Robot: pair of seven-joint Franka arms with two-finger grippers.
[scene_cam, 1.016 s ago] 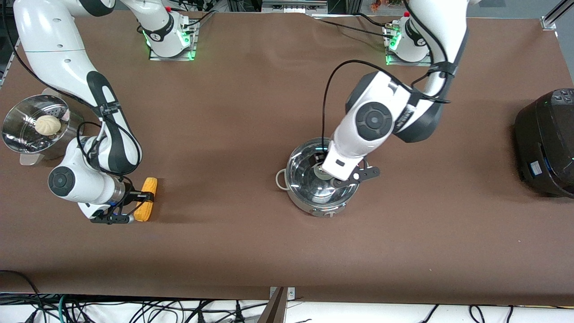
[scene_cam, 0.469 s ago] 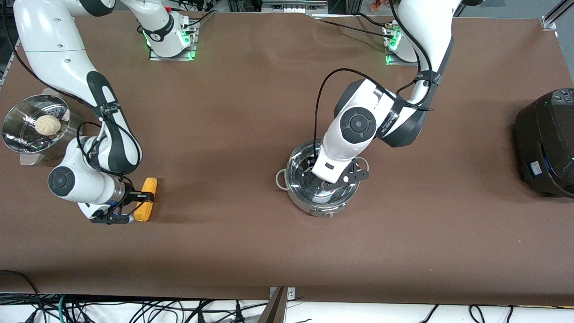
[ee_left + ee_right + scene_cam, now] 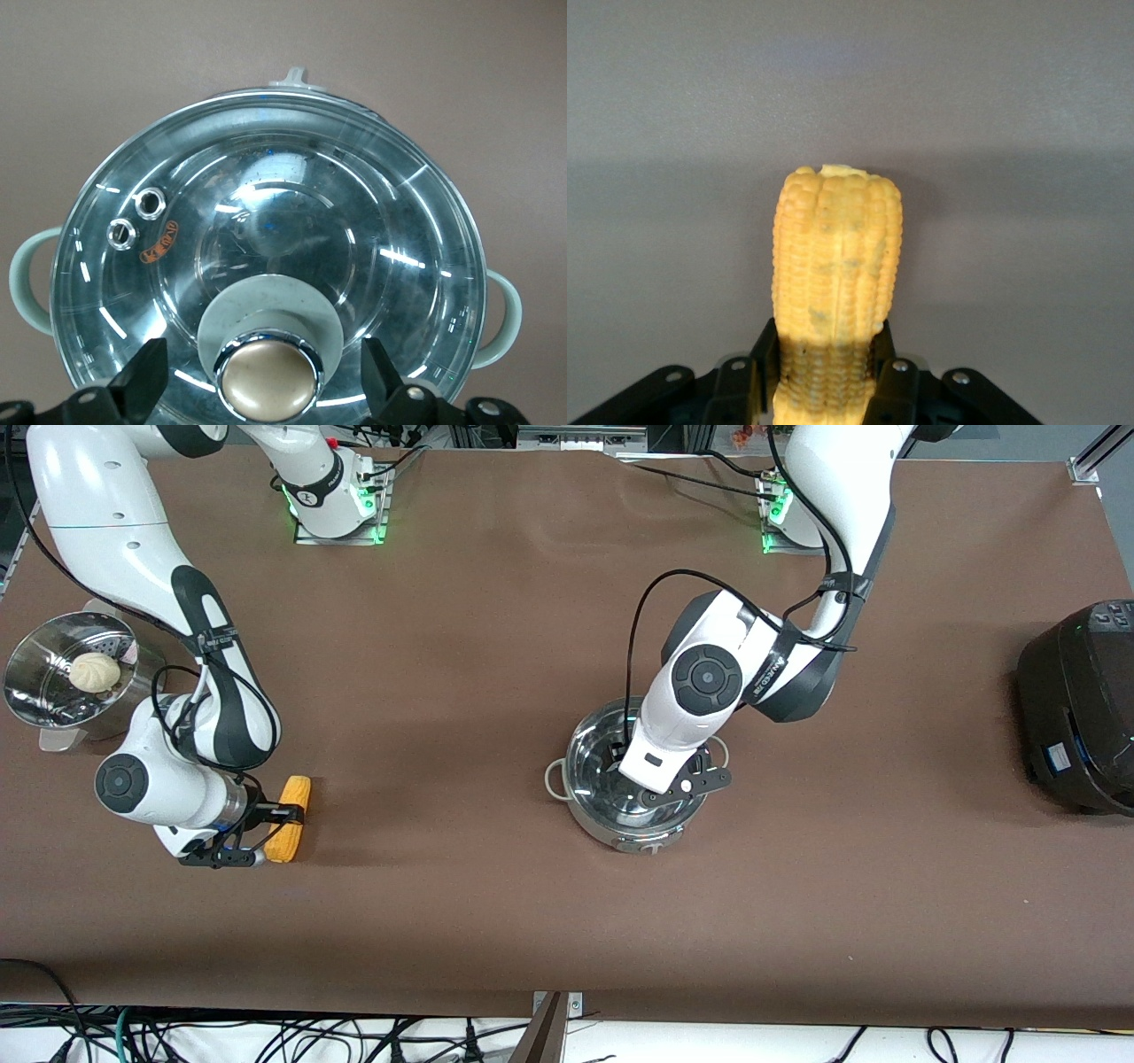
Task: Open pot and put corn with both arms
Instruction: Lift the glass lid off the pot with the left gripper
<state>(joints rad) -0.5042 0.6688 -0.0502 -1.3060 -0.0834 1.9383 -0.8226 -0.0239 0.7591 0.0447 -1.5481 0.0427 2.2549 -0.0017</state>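
Over the last second the left gripper point(image 3: 266, 390) has been brought down and centred over the lid knob point(image 3: 268, 379) of the pot point(image 3: 633, 779), mid-table; its jaws are spread wide either side of the knob, nothing held. The lid is still on. The corn point(image 3: 290, 816), near the right arm's edge, is clamped on the table by the right gripper point(image 3: 824, 372), unchanged. Closing on the knob seems next.

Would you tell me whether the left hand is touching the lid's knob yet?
Apart. In the left wrist view the left hand stands open around the lid's knob, with clear gaps between each finger and the knob.
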